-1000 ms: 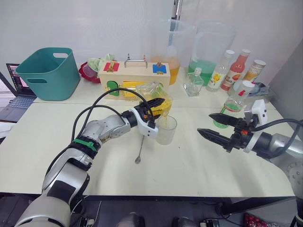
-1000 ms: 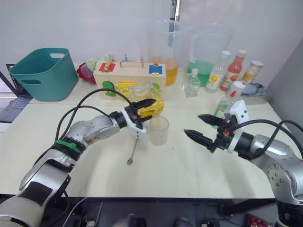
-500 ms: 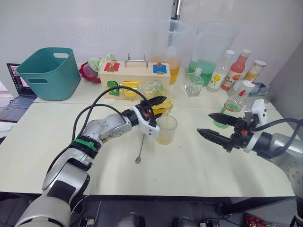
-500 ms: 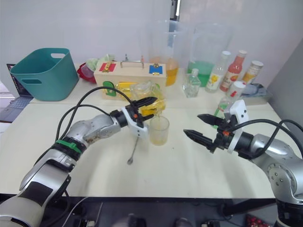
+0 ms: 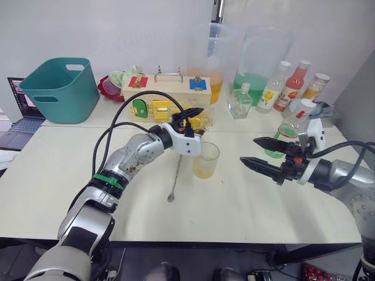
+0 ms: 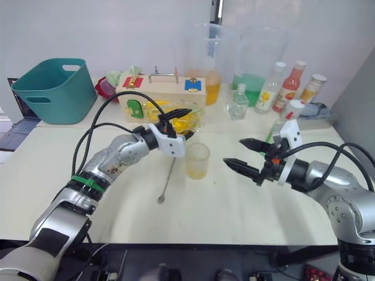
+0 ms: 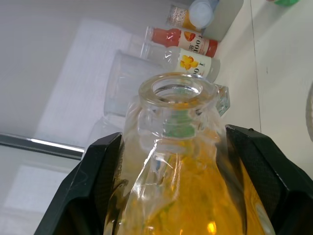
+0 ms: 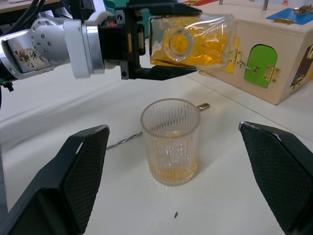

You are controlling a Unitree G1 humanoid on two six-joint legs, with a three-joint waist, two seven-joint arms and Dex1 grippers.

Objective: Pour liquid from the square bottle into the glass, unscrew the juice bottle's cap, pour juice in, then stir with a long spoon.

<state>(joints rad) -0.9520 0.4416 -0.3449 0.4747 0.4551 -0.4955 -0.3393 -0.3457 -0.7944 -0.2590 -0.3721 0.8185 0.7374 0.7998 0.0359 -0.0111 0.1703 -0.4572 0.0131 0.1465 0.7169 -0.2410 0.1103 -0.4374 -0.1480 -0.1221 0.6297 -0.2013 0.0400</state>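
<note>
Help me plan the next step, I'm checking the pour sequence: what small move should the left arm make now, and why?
Probably set the squat square glass bottle of yellow liquid down upright on the table. The left gripper holds it lifted back from the ribbed clear tumbler, which already has yellow liquid at its bottom. The right gripper waits open near the green-labelled juice bottle.

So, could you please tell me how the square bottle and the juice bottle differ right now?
The square bottle is held in the left gripper, lifted and tipped on its side; the juice bottle stands upright on the table, ungripped. The square bottle is open and holds yellow liquid; the juice bottle has its white cap on. Both are clear.
</note>
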